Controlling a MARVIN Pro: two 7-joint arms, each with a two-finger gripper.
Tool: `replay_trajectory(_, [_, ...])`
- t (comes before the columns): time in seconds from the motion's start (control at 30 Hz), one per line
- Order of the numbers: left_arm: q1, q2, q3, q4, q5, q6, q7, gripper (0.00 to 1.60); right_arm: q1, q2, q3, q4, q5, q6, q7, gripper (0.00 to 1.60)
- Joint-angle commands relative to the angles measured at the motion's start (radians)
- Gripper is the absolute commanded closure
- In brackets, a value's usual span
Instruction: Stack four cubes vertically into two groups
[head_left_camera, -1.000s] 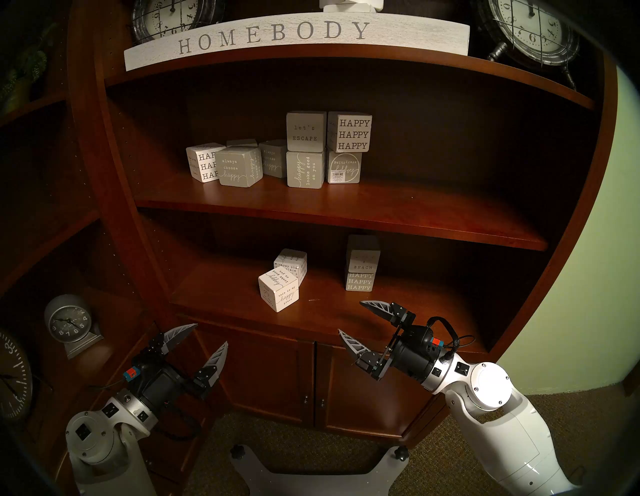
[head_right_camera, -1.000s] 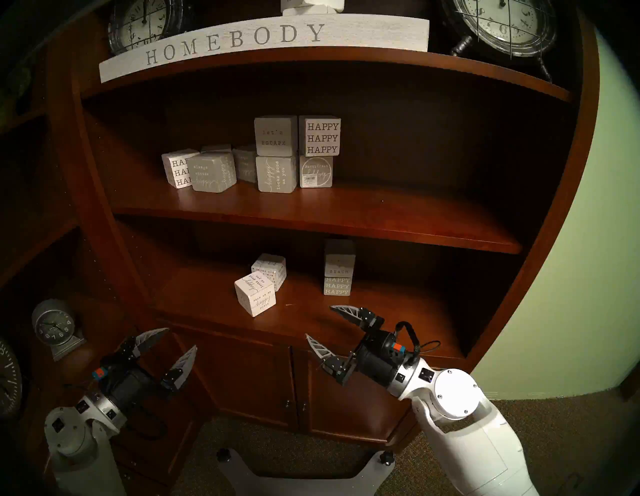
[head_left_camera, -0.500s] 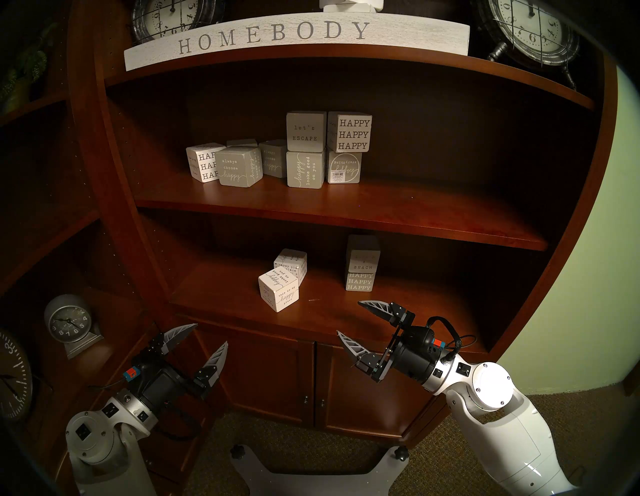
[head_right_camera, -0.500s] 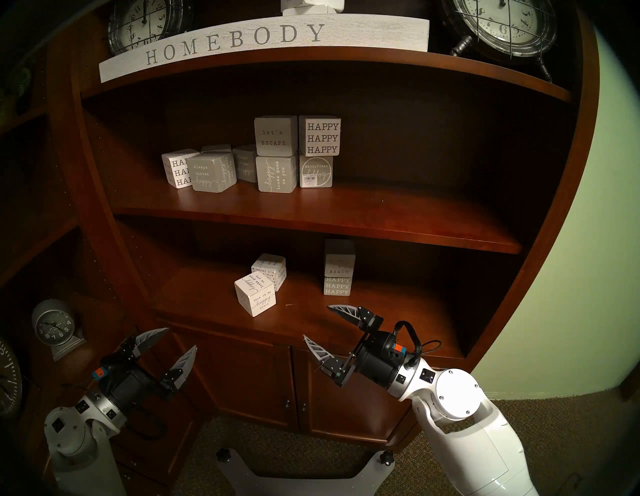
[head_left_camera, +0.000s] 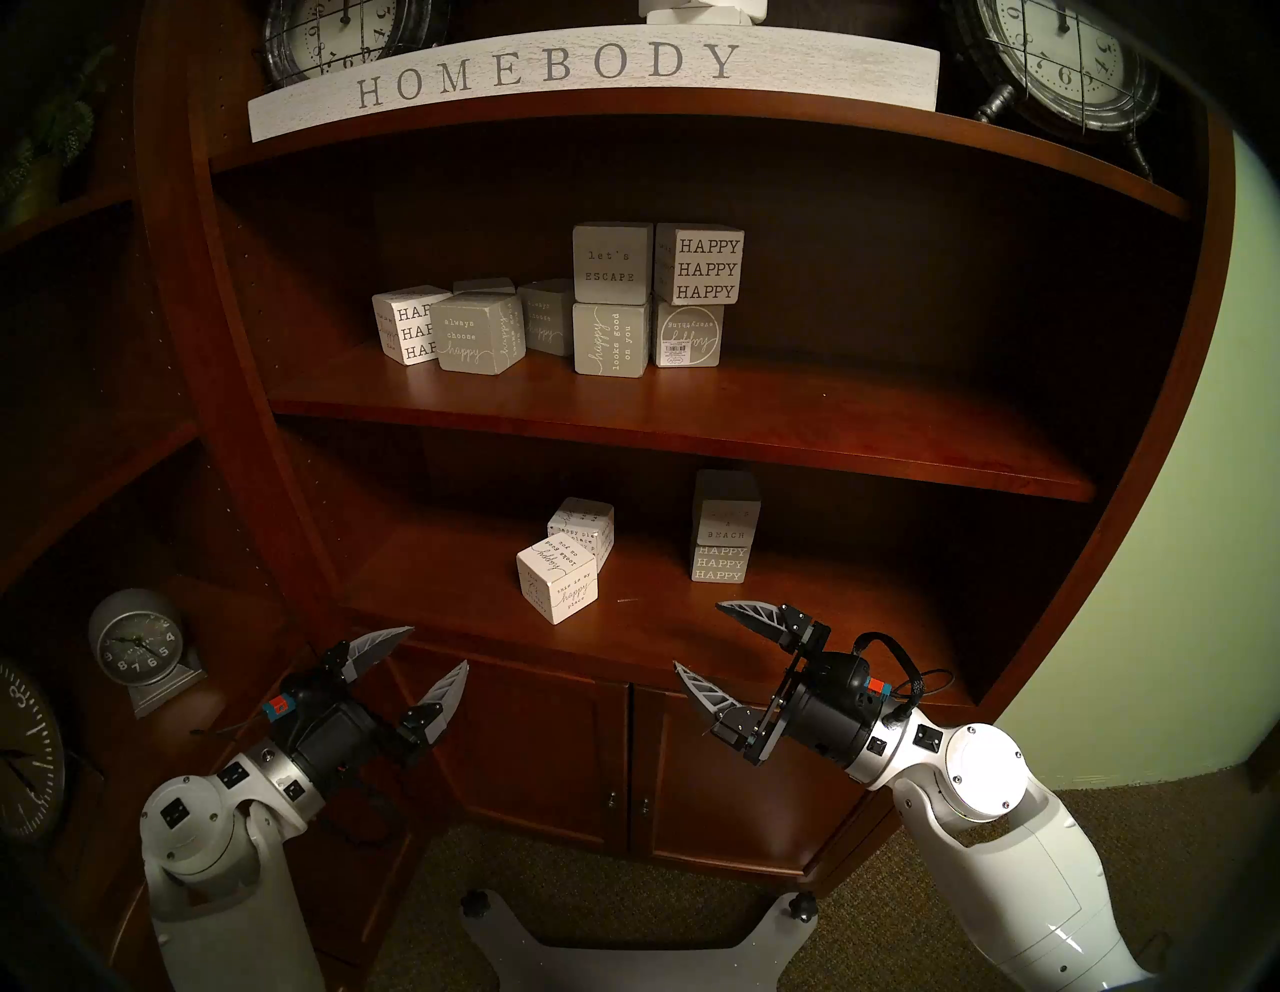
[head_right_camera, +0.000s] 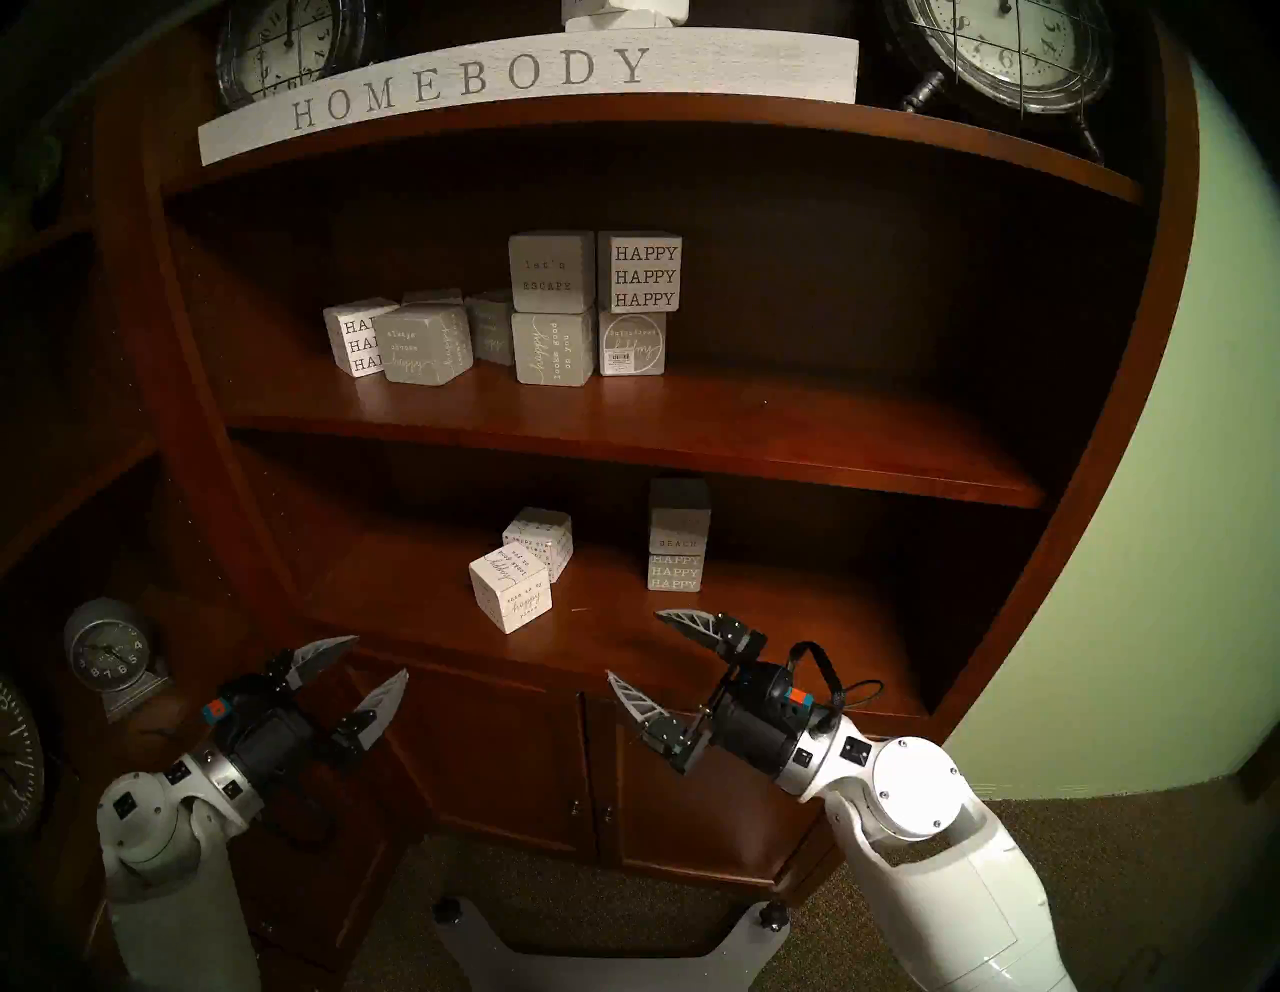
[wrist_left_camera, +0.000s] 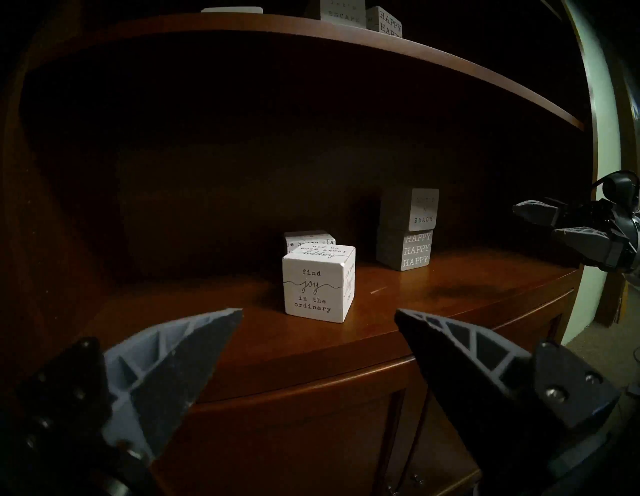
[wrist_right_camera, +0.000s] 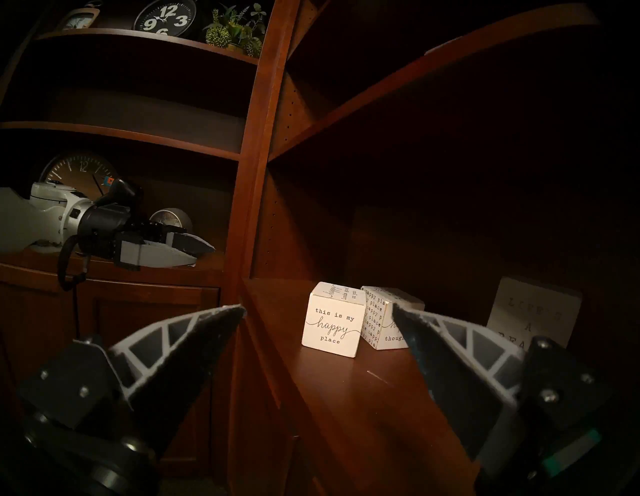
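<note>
Both end effectors hang released, left (head_left_camera: 424, 657) and right (head_left_camera: 699, 636). Grey pair (head_left_camera: 725, 526) stands stacked at one o'clock; white cubes (head_left_camera: 558, 587) sit one behind the other at twelve, awaiting the left's grasp.

lower shelf (head_left_camera: 485, 609), white cubes (head_left_camera: 557, 587), grey stack (head_left_camera: 724, 533)

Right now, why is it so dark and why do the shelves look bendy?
In both head views the fisheye lens bows the lower shelf and leaves a dark rim. In the left wrist view the shelf's back is nearly black; only the front white cube is bright. In the right wrist view the grey stack is dim, its lettering faint.
</note>
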Motion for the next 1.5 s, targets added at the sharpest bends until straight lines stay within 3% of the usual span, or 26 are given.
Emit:
replay_trajectory(0.0, [-0.119,0.075,0.042,0.045,0.019,0.025,-0.007,0.0,0.004,-0.007,0.001,-0.02,0.003,-0.005,-0.004,0.0])
replay_trajectory(0.6, [-0.26,0.102,0.123,0.192,0.115,0.025,0.05,0.0,0.003,-0.01,0.004,-0.021,0.001,-0.004,-0.003,0.0])
replay_trajectory(1.47, [-0.386,0.136,0.181,0.34,0.104,0.002,0.016,0.0,0.002,-0.012,0.005,-0.021,-0.001,-0.003,-0.001,0.0])
